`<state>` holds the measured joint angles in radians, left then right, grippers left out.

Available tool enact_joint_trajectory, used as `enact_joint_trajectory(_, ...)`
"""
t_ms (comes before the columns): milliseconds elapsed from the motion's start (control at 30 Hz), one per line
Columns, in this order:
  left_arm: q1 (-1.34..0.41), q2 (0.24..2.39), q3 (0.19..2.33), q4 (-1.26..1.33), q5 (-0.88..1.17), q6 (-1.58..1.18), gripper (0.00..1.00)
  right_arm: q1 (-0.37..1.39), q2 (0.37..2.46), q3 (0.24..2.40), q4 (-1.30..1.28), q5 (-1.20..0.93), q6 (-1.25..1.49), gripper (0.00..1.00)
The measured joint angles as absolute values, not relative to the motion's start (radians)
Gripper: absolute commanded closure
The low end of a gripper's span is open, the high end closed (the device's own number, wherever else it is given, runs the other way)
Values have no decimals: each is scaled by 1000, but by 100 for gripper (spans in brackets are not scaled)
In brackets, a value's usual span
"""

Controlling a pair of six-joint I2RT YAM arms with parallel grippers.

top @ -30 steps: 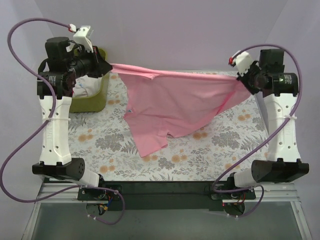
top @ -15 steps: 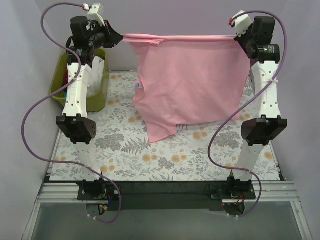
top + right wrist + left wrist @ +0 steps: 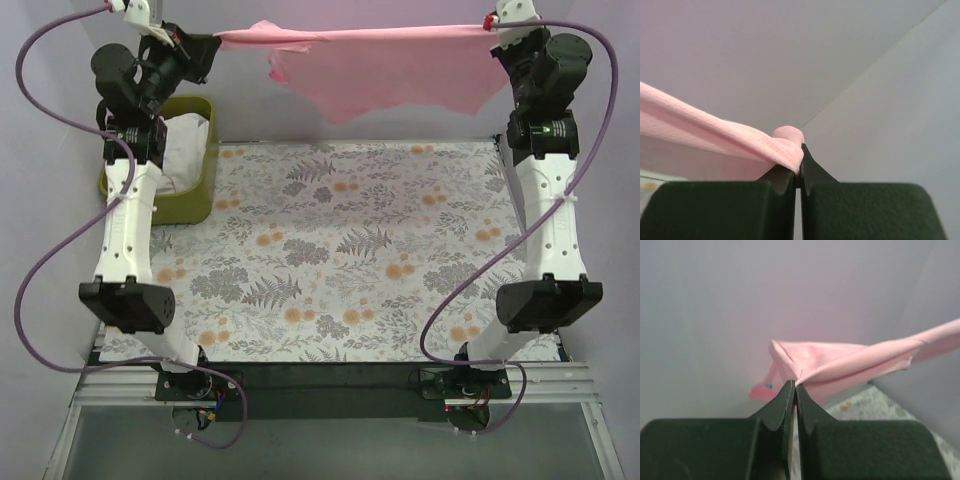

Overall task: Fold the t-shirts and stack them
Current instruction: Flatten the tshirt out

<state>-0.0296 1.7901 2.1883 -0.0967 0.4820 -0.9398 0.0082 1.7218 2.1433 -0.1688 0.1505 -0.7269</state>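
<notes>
Clamping the pink t-shirt (image 3: 400, 75), left hand (image 3: 214, 42) and right hand (image 3: 492, 28) hover high (green bin (image 3: 185, 206) below).

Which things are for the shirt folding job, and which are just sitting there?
For the job: pink t-shirt, held stretched in the air between left hand and right hand; white cloth inside the green bin, probably another shirt.
Just there: green bin; floral mat.

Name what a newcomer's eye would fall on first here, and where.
A pink t-shirt hangs stretched high at the back, one end pinched in the left gripper, the other in the right gripper. Below lies the floral mat, with an olive-green bin holding white cloth at its far left.
</notes>
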Motion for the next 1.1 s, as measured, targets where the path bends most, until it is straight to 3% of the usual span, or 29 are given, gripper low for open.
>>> enact_joint_trajectory(167,4,1392,1628,-146,524,-806,100,7,1492,1742,-136,-19,-766,99)
enact_joint_trajectory(300,20,1270,1317,-338,518,-652,100,41,1412,1378,-223,-120,-870,99)
enact_joint_trajectory(467,31,1359,1099,-633,511,-507,100,91,1414,1015,-428,-137,-1005,99)
enact_joint_trajectory(600,31,1394,1055,-825,508,-437,100,92,1414,973,-542,-133,-1064,99)
enact_joint_trajectory(667,31,1382,1055,-890,514,-394,100,92,1414,982,-576,-135,-1084,90)
enact_joint_trajectory(700,31,1373,1055,-931,523,-358,68,92,1414,988,-605,-135,-1095,73)
enact_joint_trajectory(733,31,1362,1055,-980,530,-311,56,92,1414,994,-650,-135,-1104,63)
enact_joint_trajectory(767,32,1351,1056,-1036,533,-269,37,92,1412,997,-689,-131,-1119,47)
enact_joint_trajectory(800,35,1342,1056,-1086,534,-234,29,88,1404,999,-749,-133,-1137,4)
enact_joint_trajectory(833,41,1327,1055,-1143,529,-182,20,83,1392,999,-795,-132,-1145,2)
enact_joint_trajectory(900,53,1271,1054,-1216,499,-88,16,68,1340,999,-914,-140,-1183,2)
enact_joint_trajectory(1000,65,1114,1058,-1280,475,28,19,55,1217,1035,-1066,-173,-1195,3)
enact_joint_trajectory(1067,64,1063,1079,-1312,482,67,25,53,1165,1081,-1126,-199,-1217,11)
enact_joint_trajectory(1100,64,1060,1097,-1330,498,78,28,54,1161,1100,-1144,-213,-1224,19)
